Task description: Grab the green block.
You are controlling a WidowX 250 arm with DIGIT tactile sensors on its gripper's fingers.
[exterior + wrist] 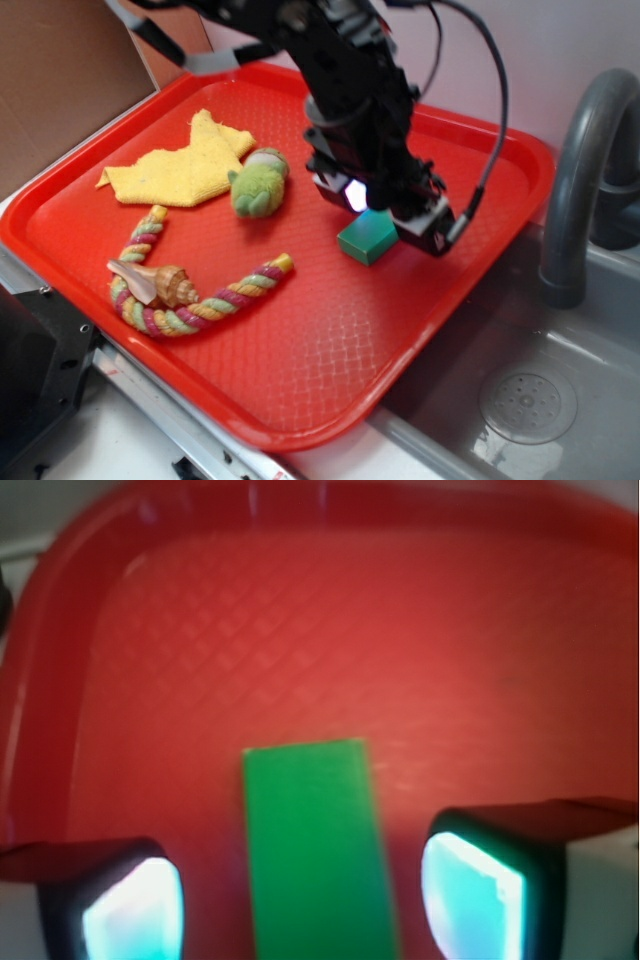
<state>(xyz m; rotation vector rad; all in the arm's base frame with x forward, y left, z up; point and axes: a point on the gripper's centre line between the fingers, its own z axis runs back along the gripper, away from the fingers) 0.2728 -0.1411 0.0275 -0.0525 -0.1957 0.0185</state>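
Observation:
The green block [368, 237] is a small dark-green brick lying flat on the red tray [300, 370], right of the middle. My gripper [385, 212] is low over it, fingers straddling its far end. In the wrist view the green block [318, 850] runs lengthwise between my two fingers [135, 910], with a red gap of tray on each side. The gripper [300, 910] is open and touches nothing.
A fuzzy light-green plush toy [259, 181] and a yellow cloth [185, 165] lie at the tray's back left. A coloured rope [200, 300] and a seashell [155, 283] lie front left. A grey sink [540, 390] and faucet [580, 180] stand at the right.

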